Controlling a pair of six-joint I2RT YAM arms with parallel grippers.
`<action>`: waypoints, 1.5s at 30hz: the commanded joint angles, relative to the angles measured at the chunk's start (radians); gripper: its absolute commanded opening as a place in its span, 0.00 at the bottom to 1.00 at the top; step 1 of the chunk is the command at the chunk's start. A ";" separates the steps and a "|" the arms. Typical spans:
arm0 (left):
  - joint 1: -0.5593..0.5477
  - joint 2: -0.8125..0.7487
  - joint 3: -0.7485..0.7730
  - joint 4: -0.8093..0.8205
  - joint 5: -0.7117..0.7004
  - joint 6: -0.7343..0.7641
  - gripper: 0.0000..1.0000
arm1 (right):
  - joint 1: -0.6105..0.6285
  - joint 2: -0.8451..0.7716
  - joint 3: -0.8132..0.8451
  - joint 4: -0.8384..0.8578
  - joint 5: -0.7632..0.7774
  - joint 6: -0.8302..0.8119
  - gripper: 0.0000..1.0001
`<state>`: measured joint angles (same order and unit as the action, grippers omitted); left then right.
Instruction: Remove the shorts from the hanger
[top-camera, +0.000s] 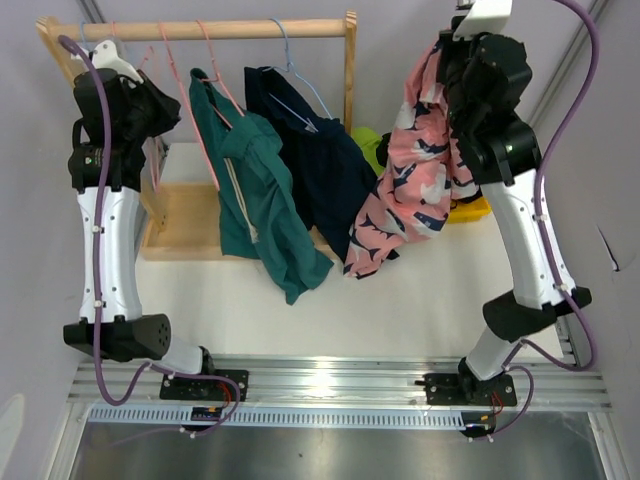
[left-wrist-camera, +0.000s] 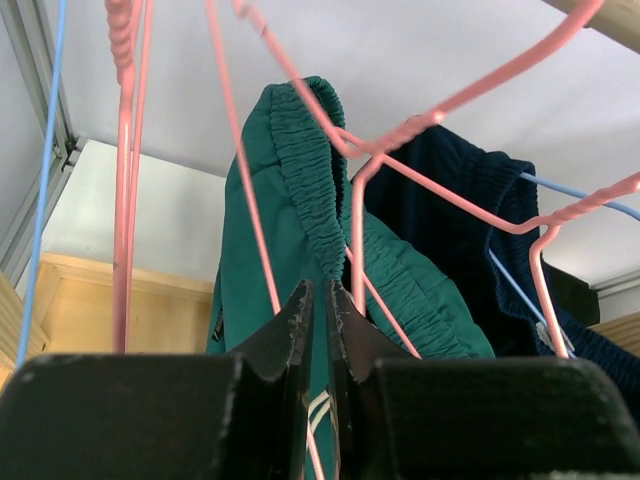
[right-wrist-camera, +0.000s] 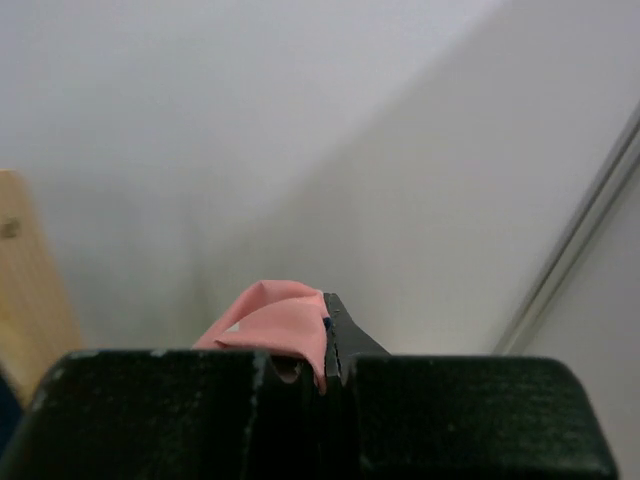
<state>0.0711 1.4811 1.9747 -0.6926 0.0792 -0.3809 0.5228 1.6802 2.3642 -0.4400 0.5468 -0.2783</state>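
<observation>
Top external view: the pink patterned shorts hang at 1 o'clock, off the wooden rail, with their upper edge pinched in the closed right end effector. Teal shorts and navy shorts hang from hangers at 12 o'clock. At 11 o'clock the left end effector is barely parted, gripping nothing, among pink hangers.

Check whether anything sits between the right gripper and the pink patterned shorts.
Nothing visible does. The right gripper is shut directly on a fold of the pink patterned fabric shorts, which hang from it just right of the wooden clothes rack. No hanger wire shows between its jaws and the cloth.
</observation>
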 joint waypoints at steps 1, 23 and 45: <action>0.012 -0.045 -0.028 0.056 0.031 0.013 0.13 | -0.113 0.036 0.101 0.052 -0.128 0.071 0.00; 0.010 -0.292 -0.315 0.176 0.100 -0.032 0.95 | -0.403 0.354 0.069 0.417 -0.430 0.313 0.00; 0.007 -0.423 -0.376 0.111 0.146 -0.024 0.99 | -0.345 0.166 -0.862 0.558 -0.391 0.587 0.99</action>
<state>0.0772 1.0912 1.5978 -0.5892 0.1867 -0.4011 0.1764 1.9728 1.5200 0.0956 0.1116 0.2893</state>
